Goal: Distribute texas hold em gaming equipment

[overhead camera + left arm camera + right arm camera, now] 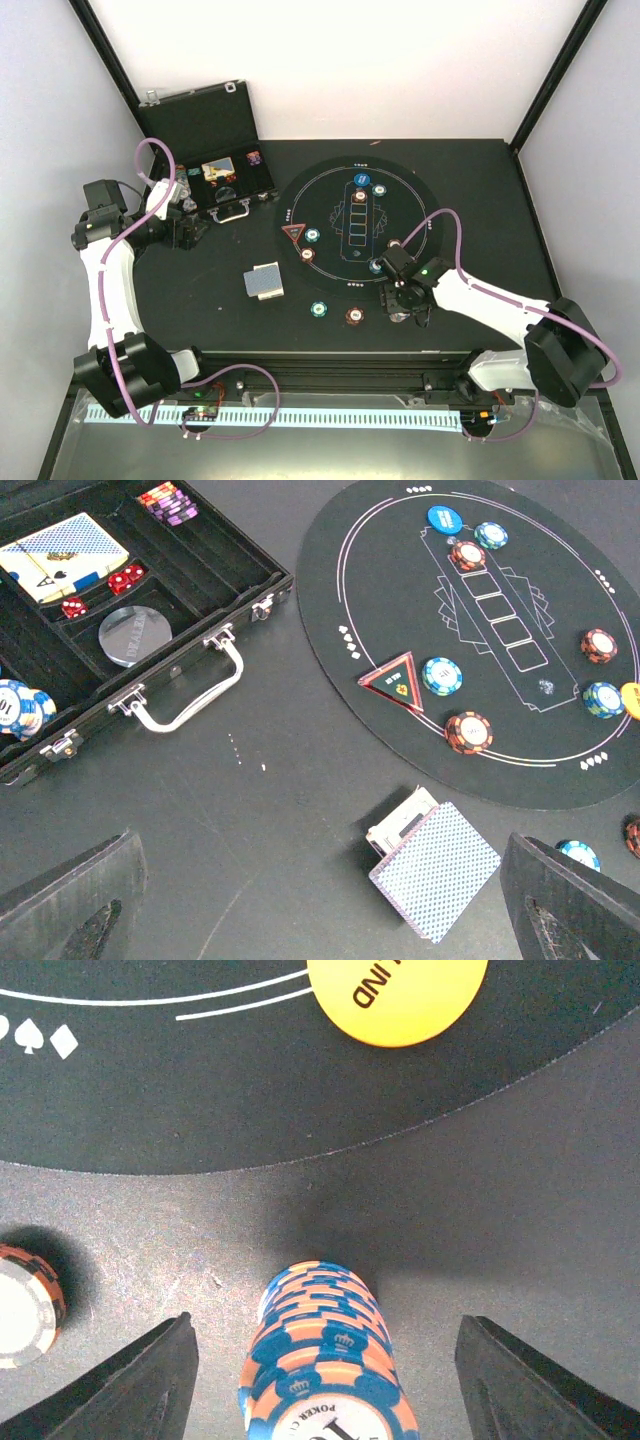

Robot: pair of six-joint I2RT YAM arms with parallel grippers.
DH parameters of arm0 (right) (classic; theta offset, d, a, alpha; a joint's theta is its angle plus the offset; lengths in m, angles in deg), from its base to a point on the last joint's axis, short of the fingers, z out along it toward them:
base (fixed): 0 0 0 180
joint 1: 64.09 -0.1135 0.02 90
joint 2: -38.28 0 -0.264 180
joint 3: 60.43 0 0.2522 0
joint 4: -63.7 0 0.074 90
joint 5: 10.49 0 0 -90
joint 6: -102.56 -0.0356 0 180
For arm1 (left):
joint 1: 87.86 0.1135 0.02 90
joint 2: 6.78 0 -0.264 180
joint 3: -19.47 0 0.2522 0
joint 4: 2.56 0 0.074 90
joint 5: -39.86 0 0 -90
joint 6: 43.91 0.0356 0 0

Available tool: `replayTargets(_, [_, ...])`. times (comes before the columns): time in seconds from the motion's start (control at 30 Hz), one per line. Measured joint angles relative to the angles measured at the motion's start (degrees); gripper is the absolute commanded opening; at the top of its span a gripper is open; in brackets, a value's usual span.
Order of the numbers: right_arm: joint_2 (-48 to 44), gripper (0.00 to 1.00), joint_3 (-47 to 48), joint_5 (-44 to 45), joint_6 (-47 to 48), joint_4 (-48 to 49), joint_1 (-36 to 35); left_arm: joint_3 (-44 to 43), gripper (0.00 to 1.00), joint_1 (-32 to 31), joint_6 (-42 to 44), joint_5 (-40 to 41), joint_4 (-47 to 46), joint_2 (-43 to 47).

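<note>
**A:** Right gripper (325,1325)?
**B:** Jaws apart, one finger on each side of a chip stack (322,1360), with a gap on both sides and neither finger touching it. The blue and orange stack stands upright on the bare table (520,1210), just outside the mat (200,1110).

**A:** Around it?
**B:** An orange disc (400,995) lies on the mat near the rim, across the white lines. A brown chip (25,1305) sits on the table to the left, apart from the stack.

**A:** Left gripper (322,845)?
**B:** Jaws wide apart with nothing between them, hanging over the table beside the case (190,645). The case is open, its lid raised toward the far left corner. The deck (435,870) lies face down on the table between case and mat. A red triangle (393,680) rests at the mat's left rim with a teal chip (441,676) just beside it. A blue disc (445,518) lies at the far end.

**A:** The surface?
**B:** A matte black table, with the round mat right of centre and close to the far edge.

**A:** The room?
**B:** White walls (350,70) close in the back and both sides, with black posts in the far corners. A metal rail along the near edge carries both arm bases.

**A:** Space to move?
**B:** Bare table shows right of the mat up to the wall, in front of the mat, and between case and deck.
</note>
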Motion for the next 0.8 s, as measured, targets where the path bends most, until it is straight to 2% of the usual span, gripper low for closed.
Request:
replayTargets(0.27, [1.6, 0.62, -0.7, -0.02, -0.04, 0.42, 0.0, -0.02, 0.99, 0.0, 0.02, 0.02, 0.0, 0.0])
replayTargets(0.47, [1.73, 0.48, -1.14, -0.02, -0.02, 0.79, -0.02, -0.02, 0.99, 0.0, 0.02, 0.0, 0.0, 0.0])
replayTargets(0.8, [1.66, 0.38, -1.14, -0.02, -0.15, 0.96, -0.07, -0.02, 0.99, 0.0, 0.02, 0.0, 0.02, 0.0])
